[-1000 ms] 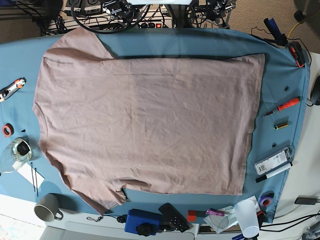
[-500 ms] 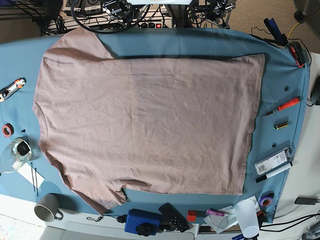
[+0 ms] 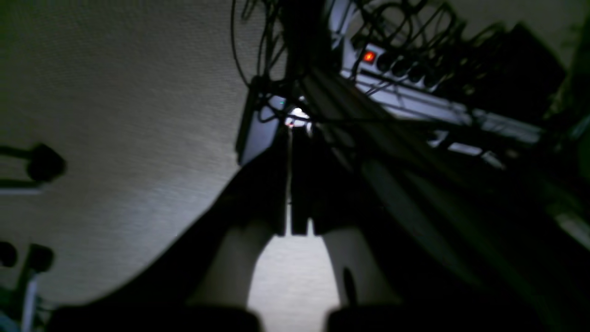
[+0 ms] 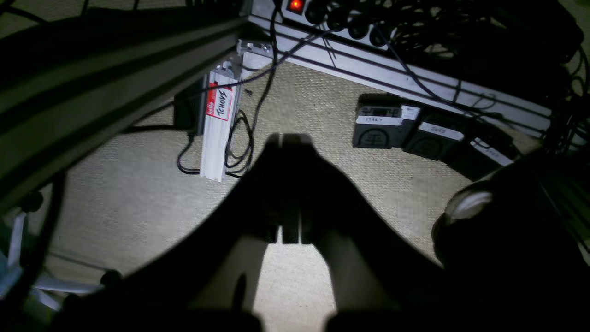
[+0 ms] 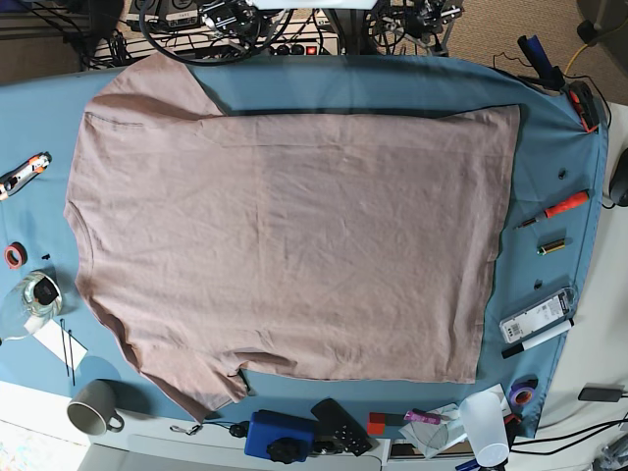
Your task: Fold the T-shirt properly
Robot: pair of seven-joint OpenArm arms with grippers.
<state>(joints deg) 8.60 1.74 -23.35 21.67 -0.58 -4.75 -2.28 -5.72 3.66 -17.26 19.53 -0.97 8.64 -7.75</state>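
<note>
The mauve T-shirt [image 5: 285, 245] lies spread flat and wrinkled on the teal tablecloth [image 5: 392, 83] in the base view. Its hem is to the right and its sleeves are at the top left and bottom left. Both arms are pulled back past the table's far edge, and only parts of them show at the top of the base view. The left gripper [image 3: 291, 131] is shut and empty, pointing down at the carpet floor. The right gripper [image 4: 283, 138] is also shut and empty over the floor. The shirt does not show in either wrist view.
A grey mug [image 5: 93, 407], a glass [image 5: 34, 294] and a red tape roll [image 5: 14, 256] sit along the left edge. A blue box [image 5: 278, 435] and a white cup [image 5: 484, 422] sit at the front. An orange-handled screwdriver [image 5: 559, 208] and a marker [image 5: 538, 337] lie at the right.
</note>
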